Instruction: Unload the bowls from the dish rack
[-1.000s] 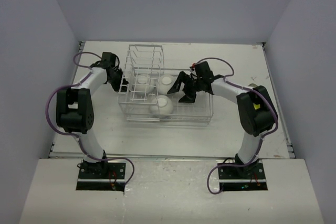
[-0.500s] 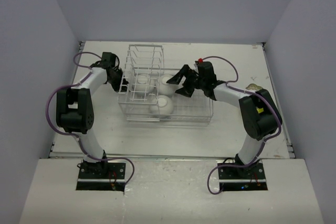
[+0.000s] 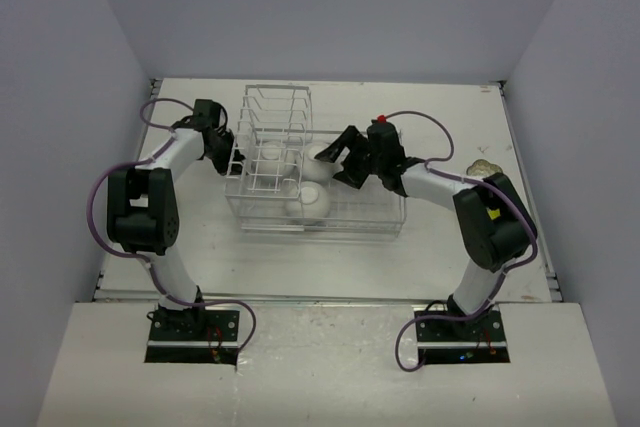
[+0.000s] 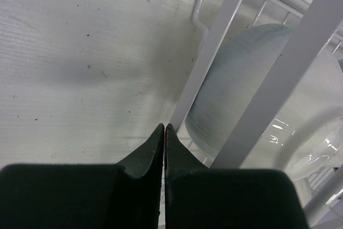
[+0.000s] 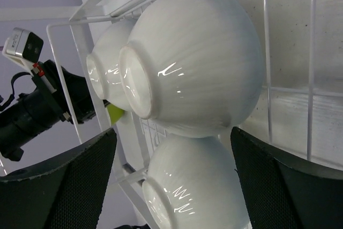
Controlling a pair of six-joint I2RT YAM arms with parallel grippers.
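Note:
The white wire dish rack [image 3: 375, 209] lies mid-table, its tall slotted section [image 3: 275, 127] at the left end. White bowls sit in it: one at the front [image 3: 312, 203], one further back [image 3: 318, 155], one under the slots [image 3: 272, 153]. My right gripper [image 3: 336, 161] hangs open inside the rack. In the right wrist view its fingers [image 5: 289, 181] flank two stacked white bowls, an upper one [image 5: 198, 63] and a lower one [image 5: 203, 186], with a third [image 5: 107, 68] and a lime-yellow sliver [image 5: 115, 113] behind. My left gripper [image 4: 164, 128] is shut and empty at the rack's left wall [image 4: 214, 52], beside a white bowl [image 4: 241, 89].
A small pale object [image 3: 483, 164] lies on the table behind the right arm's elbow. Grey walls close in the table on the left, back and right. The left arm's black wrist [image 5: 32, 105] shows beyond the rack wires in the right wrist view.
My right gripper has moved a little back inside the rack, closer to the bowls, still open. The left arm has not moved.

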